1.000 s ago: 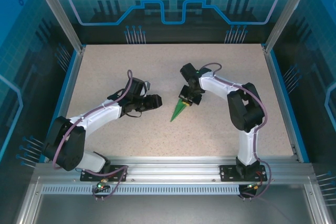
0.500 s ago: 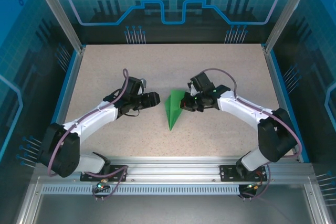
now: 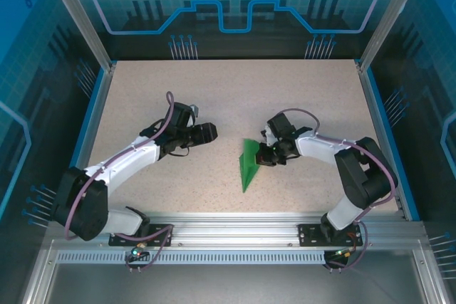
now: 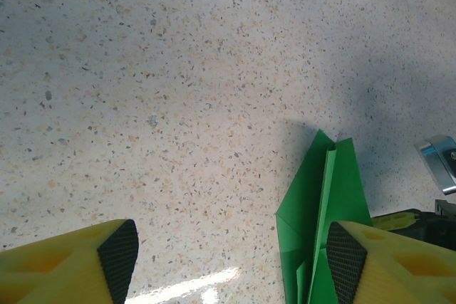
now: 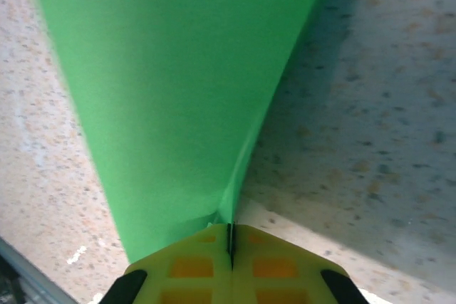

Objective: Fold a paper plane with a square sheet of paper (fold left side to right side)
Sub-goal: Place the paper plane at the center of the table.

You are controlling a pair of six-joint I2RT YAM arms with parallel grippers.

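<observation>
- The right claw [image 5: 230, 236] is clamped shut on the broad rear edge of the plane [image 5: 178, 105], with only green paper between its pads
- From that grip the plane [image 3: 249, 165] reaches left and nearer, nose toward the near edge, over the middle-right of the table [image 3: 214, 90]
- The shadow under it in the right wrist view suggests it is lifted; I cannot tell whether the nose touches
- Over the last second the right claw [image 3: 265, 156] has carried it from farther back, swung it to show a broad face, then drawn it nearer and to the right as the elbow swung outward
- The left claw [image 3: 210, 132] gapes wide and empty, well apart from the plane, and has barely moved
- Past its pads [image 4: 117, 258] the plane [image 4: 320, 197] shows a centre crease and layered wings
- The folding looks finished, so this is likely the dart being repositioned for setting down, not another crease
</observation>
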